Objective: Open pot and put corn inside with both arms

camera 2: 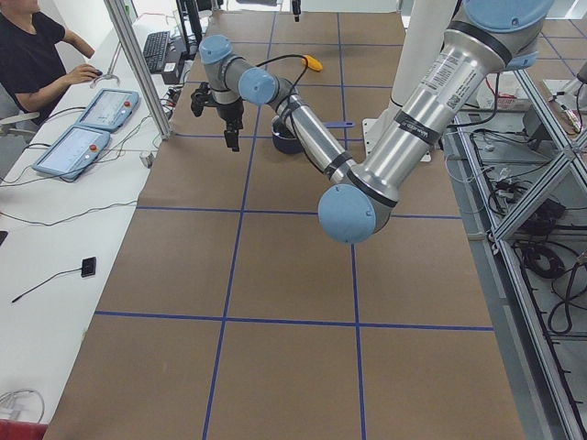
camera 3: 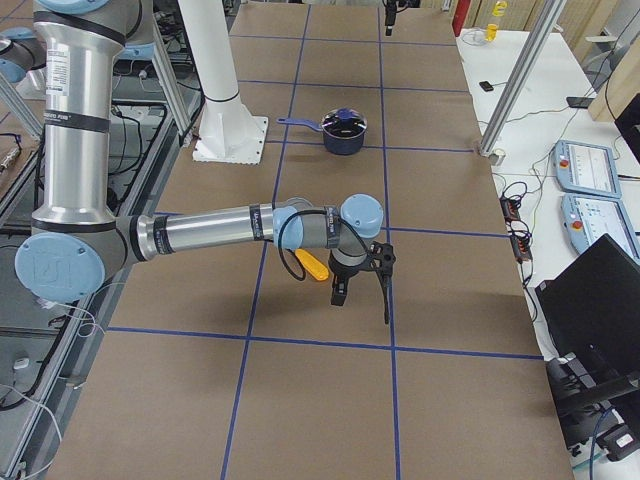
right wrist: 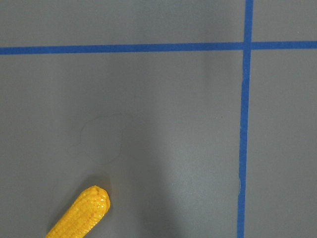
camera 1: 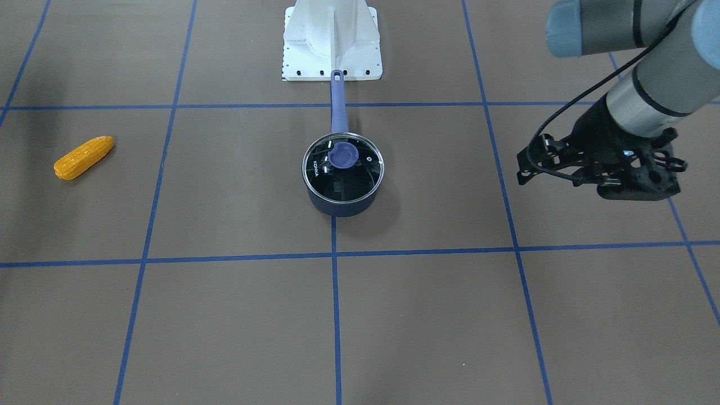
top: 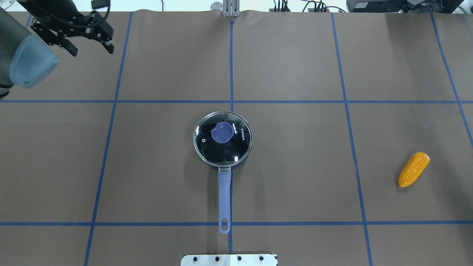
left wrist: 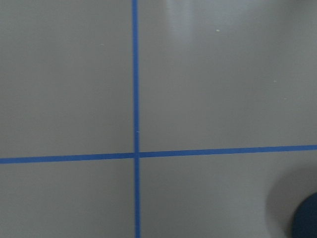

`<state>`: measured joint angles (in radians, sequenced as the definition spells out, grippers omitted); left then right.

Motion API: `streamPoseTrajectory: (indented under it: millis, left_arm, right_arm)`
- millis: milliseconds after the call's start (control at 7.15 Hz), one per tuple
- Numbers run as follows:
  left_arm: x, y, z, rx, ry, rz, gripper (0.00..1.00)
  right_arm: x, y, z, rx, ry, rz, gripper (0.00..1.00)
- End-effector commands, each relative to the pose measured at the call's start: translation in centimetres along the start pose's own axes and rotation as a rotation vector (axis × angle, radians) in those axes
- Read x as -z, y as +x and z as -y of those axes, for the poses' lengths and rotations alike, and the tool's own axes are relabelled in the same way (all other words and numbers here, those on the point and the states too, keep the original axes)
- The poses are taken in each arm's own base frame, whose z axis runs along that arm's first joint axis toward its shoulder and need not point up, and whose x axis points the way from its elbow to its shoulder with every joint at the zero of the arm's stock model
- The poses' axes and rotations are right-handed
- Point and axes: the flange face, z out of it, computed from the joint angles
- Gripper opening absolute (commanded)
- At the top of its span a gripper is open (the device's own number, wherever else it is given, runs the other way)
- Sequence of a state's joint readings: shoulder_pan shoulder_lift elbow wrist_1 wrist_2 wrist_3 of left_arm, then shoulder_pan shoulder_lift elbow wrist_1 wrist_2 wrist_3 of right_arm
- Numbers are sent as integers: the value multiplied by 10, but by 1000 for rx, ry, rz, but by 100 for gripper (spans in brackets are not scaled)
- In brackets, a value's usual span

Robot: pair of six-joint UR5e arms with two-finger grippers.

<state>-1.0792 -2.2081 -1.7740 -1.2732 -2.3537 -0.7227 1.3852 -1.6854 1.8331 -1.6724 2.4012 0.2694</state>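
Your bench (top: 166, 155) is covered in brown sheeting, marked into large squares by blue tape lines (top: 231, 66). The white base plate (camera 1: 332, 50) sits at the robot's edge. In the left side view, a person in a black shirt (camera 2: 32, 55) sits at a white desk with a keyboard (camera 2: 158, 50) and two pendants (camera 2: 105, 108).

Reading the overhead view from the left, the left arm (camera 2: 404, 137) reaches out long and low toward the far left corner. Its wrist is bent down, and the left end effector (top: 91, 48) hangs above bare sheeting with its fingers spread and nothing between them, well apart from the pot.

At the centre stands the saucepan (camera 1: 337, 207), upright on a tape line. The glass lid (camera 1: 351, 180) is seated on the rim with its blue knob (camera 1: 343, 155) on top. The long handle (camera 1: 338, 109) points straight back at the base plate.

On the right lies the corn cob (top: 413, 169), flat on the sheeting, set at a slant and well apart from the saucepan.

The right arm (camera 3: 200, 232) shows clearly only in the right side view. Its forearm lies level and the right end effector (camera 3: 362, 305) points down just beside the cob, clear of it. You can tell from that view that its fingers are spread. Its wrist camera catches most of the cob at the lower left.
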Motion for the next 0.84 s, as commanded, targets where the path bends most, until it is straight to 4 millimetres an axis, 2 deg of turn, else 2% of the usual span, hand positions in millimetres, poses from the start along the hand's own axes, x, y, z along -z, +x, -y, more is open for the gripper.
streamPoseTrajectory:
  millis: [0,140,280,559,699]
  left_arm:
    - [-35,88,-25,27,14,34,99]
    - [-50,129,-46,25,6,30,99]
    - [-52,156,-57,21,14,23,99]
    - [-70,188,-81,2,30,41,99]
    - [-78,198,-90,-4,42,53,99]
  right_arm:
    - [1,-12,-11,-119,1,-1,100]
    - [0,-37,-16,-167,-1,-1,100]
    - [-12,-56,-17,-194,3,-14,100]
    - [-60,-94,-31,-249,50,-75,100]
    - [-75,-91,-45,-228,46,-74,100]
